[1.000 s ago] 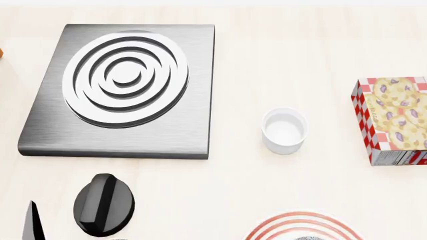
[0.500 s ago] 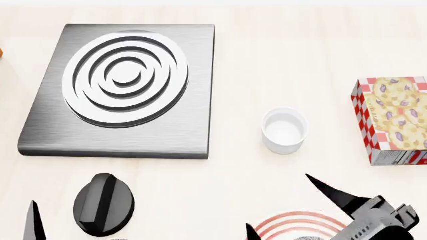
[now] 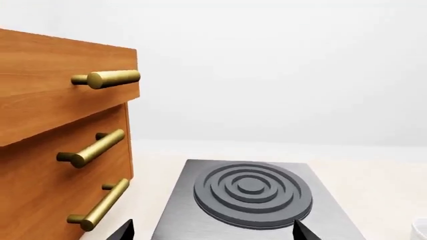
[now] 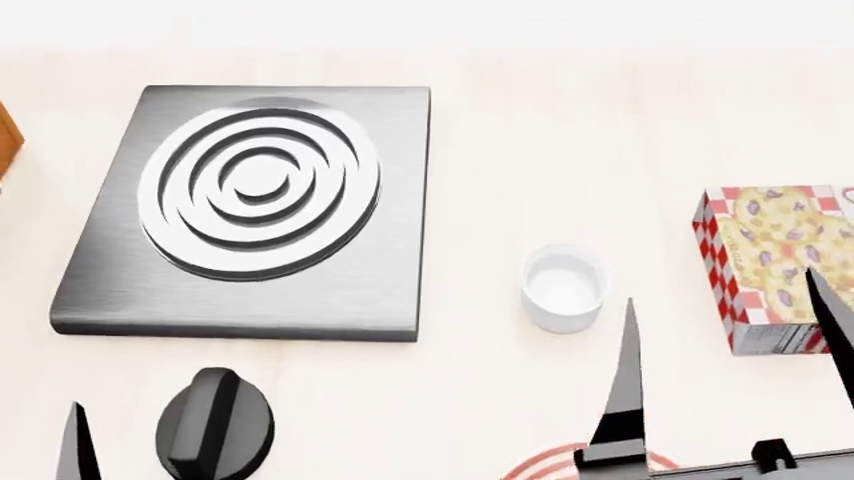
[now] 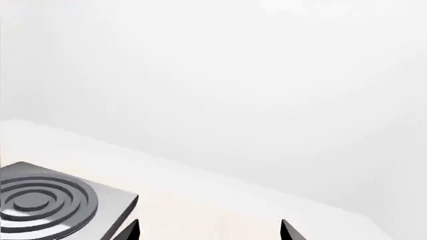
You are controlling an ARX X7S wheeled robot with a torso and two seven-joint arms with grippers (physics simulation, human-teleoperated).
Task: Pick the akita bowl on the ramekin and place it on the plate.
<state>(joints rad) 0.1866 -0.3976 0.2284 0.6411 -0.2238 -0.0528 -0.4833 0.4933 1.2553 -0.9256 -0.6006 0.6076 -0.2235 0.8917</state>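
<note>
The white ramekin [image 4: 563, 288] stands alone right of centre in the head view, with nothing on or in it. The akita bowl is out of view. Only a sliver of the plate [image 4: 545, 466] shows as red rings at the bottom edge, partly behind my right arm. My right gripper [image 4: 727, 350] is open, its two dark fingers spread wide just on the near side of the ramekin; in its wrist view the right gripper [image 5: 210, 232] holds nothing. My left gripper [image 3: 212, 232] is open and empty, facing the stove plate; one of its fingers [image 4: 74, 448] shows at the bottom left.
A grey stove plate [image 4: 254, 200] with white rings lies at the left. A black knob [image 4: 214, 420] sits in front of it. A cookie box [image 4: 767, 270] lies at the right. A wooden drawer unit [image 3: 60, 140] with brass handles stands at the far left.
My right gripper has risen from the bottom edge, its fingers now spread near the ramekin. The head view has shifted, so the scene sits lower and the plate has nearly left the frame.
</note>
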